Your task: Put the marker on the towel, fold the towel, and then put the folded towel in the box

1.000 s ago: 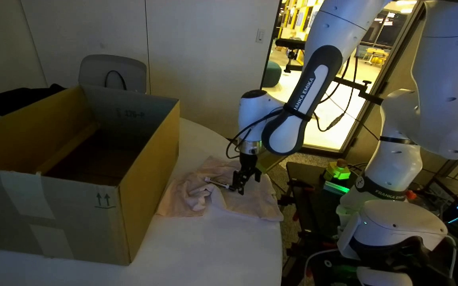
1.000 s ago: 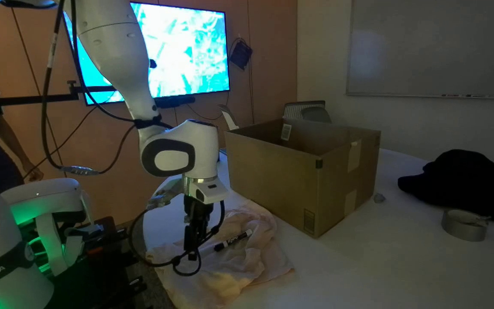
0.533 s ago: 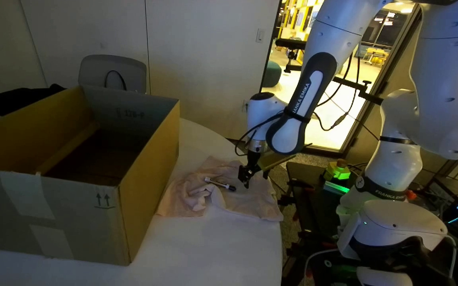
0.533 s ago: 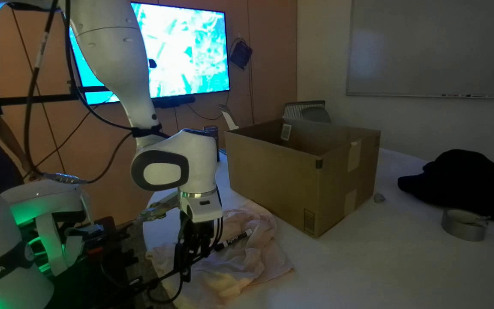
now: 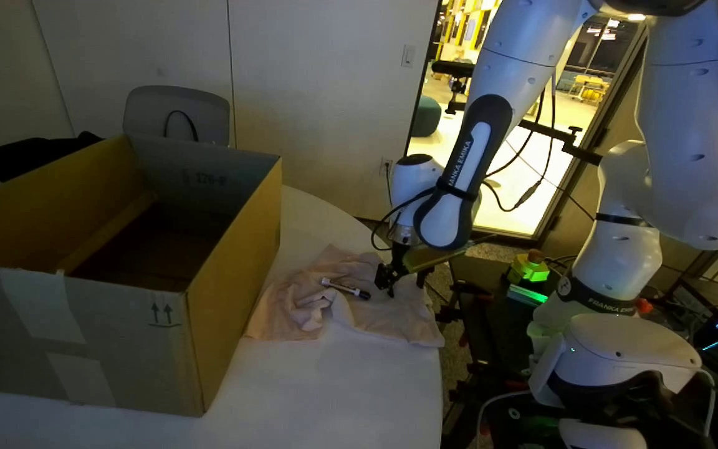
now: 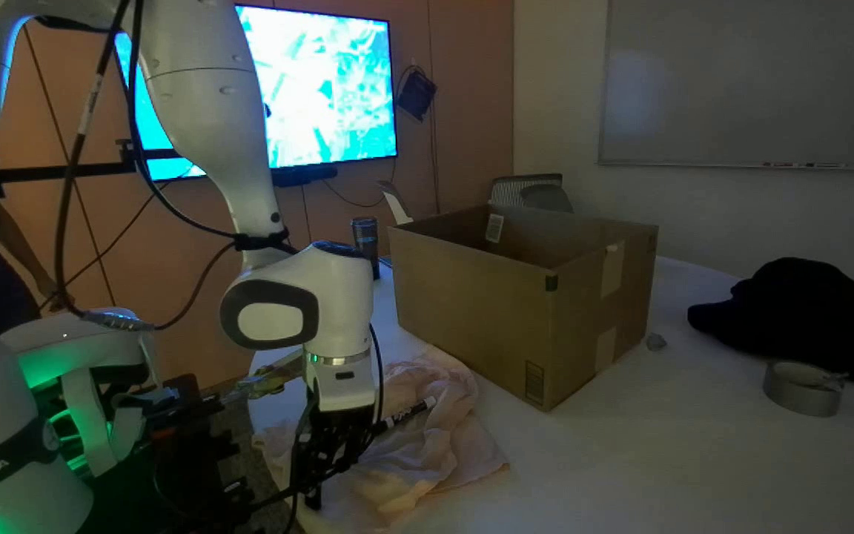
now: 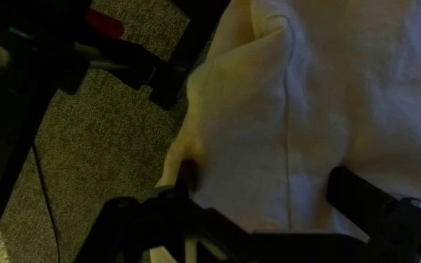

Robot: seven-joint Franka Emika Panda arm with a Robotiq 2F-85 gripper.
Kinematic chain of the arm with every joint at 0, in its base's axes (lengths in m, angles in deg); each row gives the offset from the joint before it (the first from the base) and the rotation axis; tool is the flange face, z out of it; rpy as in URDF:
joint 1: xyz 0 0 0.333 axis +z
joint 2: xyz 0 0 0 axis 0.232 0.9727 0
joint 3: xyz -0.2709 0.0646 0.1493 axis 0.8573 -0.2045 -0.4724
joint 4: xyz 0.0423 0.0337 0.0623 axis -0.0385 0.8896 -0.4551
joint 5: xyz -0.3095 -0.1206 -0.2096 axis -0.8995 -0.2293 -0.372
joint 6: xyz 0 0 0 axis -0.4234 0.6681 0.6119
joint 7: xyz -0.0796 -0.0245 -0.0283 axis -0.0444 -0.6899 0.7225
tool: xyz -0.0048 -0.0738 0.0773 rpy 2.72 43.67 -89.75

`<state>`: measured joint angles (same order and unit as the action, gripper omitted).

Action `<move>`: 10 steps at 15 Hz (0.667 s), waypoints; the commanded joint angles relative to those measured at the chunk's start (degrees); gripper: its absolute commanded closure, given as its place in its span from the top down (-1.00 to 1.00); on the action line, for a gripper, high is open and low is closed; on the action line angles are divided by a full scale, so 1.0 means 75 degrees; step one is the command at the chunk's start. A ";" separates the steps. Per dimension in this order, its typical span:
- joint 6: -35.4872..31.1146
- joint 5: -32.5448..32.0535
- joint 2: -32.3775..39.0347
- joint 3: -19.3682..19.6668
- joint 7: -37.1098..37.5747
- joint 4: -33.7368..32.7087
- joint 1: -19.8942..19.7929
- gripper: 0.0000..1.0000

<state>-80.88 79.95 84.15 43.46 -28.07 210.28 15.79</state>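
Observation:
The towel is pale pink and rumpled on the white table in both exterior views [image 5: 390,321] [image 6: 445,460]; it also fills much of the wrist view [image 7: 243,138]. The white marker with a black cap lies on the towel in both exterior views [image 5: 341,288] [image 6: 411,411]; it is out of the wrist view. The large cardboard box stands beside the towel, open at the top [image 5: 234,280] [image 6: 471,304]. My gripper [image 7: 265,179] is open, its fingers wide apart over the towel near its edge. It is also in both exterior views [image 5: 390,280] [image 6: 316,467], close to the marker's cap end, apart from it.
The table edge [image 5: 441,380] lies beside the towel, with carpet below. A black stand with clamps [image 5: 471,287] is past that edge. A tape roll [image 6: 803,389], a black cloth [image 6: 798,319] and a dark cup [image 6: 365,241] are also on the table.
My gripper has moved from the marker's cap end toward the towel's edge on the robot's side, and the wrist has turned. The marker and the towel stay in place.

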 commanded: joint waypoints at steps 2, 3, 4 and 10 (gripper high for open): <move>-0.0336 0.0910 0.0198 -0.0892 -0.0849 -0.0046 -0.0796 0.07; -0.0328 0.1051 0.0164 -0.1011 -0.1016 -0.0061 -0.0902 -0.07; -0.0363 0.1198 0.0148 -0.1148 -0.1192 -0.0074 -0.1001 -0.20; -0.0451 0.1610 -0.0285 -0.1694 -0.2035 -0.0056 -0.1228 -1.00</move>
<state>-82.75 89.92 83.97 33.38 -39.43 209.38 7.77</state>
